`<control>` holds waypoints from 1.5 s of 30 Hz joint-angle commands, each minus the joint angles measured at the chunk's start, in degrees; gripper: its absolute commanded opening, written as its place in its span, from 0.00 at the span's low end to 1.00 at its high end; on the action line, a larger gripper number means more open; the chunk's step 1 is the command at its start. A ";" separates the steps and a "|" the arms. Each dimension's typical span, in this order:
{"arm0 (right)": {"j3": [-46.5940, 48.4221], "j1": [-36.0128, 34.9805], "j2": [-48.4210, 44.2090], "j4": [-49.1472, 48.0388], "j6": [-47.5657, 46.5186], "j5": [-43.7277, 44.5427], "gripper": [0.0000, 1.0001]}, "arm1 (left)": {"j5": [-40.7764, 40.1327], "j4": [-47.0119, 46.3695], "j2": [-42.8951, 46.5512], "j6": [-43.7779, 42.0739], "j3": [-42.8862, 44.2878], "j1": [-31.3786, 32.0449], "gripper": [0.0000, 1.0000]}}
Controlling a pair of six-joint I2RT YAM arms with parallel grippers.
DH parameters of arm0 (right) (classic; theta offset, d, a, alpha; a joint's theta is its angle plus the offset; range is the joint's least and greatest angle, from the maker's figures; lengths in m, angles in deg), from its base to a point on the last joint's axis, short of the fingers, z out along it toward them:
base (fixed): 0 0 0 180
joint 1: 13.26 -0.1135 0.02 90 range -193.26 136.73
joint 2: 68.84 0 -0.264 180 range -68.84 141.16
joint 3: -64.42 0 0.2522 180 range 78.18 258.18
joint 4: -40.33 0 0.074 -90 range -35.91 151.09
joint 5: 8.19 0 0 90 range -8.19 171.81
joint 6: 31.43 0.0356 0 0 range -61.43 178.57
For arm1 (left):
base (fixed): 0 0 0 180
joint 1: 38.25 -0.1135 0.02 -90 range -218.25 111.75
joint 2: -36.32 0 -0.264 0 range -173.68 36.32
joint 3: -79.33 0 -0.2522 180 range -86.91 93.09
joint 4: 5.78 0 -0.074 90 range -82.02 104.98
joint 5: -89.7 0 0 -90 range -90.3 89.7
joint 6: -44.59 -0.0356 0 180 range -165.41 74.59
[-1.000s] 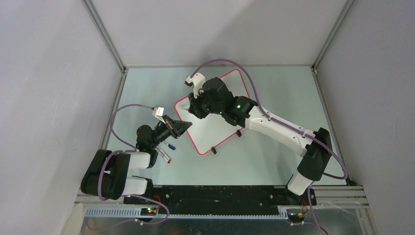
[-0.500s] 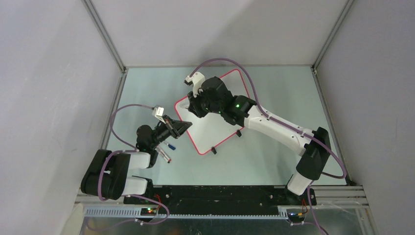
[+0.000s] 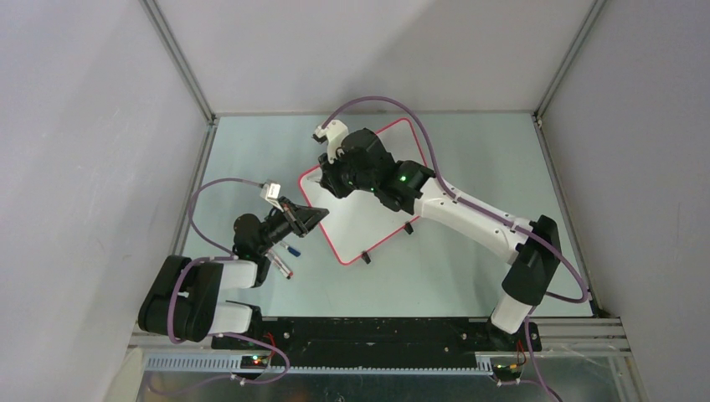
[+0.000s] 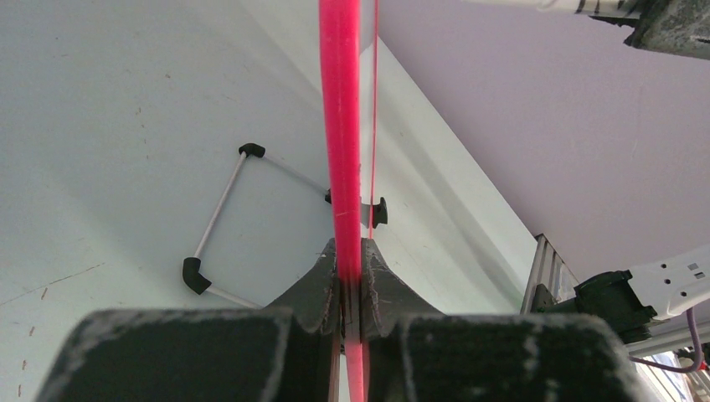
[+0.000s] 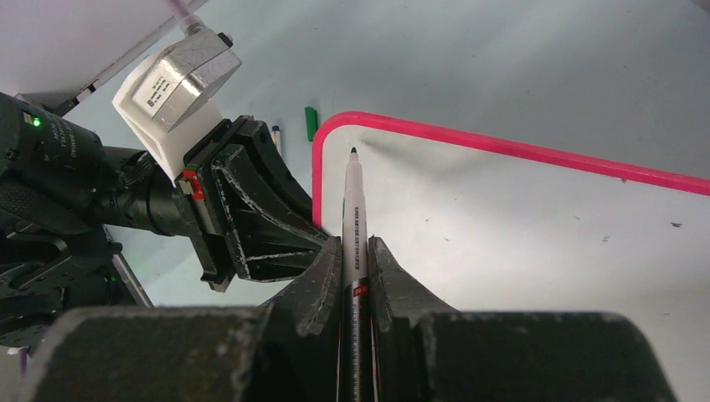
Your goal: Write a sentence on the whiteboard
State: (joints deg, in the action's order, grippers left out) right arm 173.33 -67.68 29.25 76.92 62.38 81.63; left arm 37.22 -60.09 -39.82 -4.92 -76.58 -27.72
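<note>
The pale green table (image 3: 494, 176) carries the whiteboard (image 3: 358, 222), which lies turned like a diamond near the middle, between the two arms, its glossy white face up and bare of writing where it shows. The white-and-black right arm (image 3: 469, 219) reaches from the near right corner across the board to its far left part, while the shorter left arm (image 3: 209, 289) stretches from the near left towards the board's left edge. The left hand (image 4: 350, 261) is clenched on the board's red-pink rim (image 4: 341, 126), the thin edge running straight up between its two black fingers in the left wrist view. The right hand (image 5: 356, 248) is clenched on a slim white marker (image 5: 354, 205), which points forward over the board's rounded corner with its dark tip close to the white surface; whether the tip touches cannot be told. Two small black clip feet (image 3: 366, 258) sit on the board's near right edge. A blue-tipped pen (image 3: 290, 249) lies on the table beside the left arm, and a small green piece (image 5: 311, 123) lies just beyond the board's corner.
</note>
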 commanded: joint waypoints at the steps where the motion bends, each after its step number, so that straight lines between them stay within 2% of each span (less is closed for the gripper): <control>1: 2.38 -0.14 0.41 -0.67 -0.57 2.10 0.00 | -0.82 1.13 0.02 -4.05 0.97 -0.14 0.04; 24: 1.89 -0.06 1.16 0.27 -1.00 3.75 0.00 | -0.95 1.54 0.46 -4.43 0.88 -0.13 0.04; 45: -5.73 1.00 -2.95 -1.53 -0.47 4.21 0.00 | -1.30 2.41 0.89 -5.06 0.92 -0.15 0.04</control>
State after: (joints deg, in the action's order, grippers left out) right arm 168.57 -67.48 28.33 76.46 62.38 84.38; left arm 36.92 -59.32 -39.57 -4.89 -76.58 -27.77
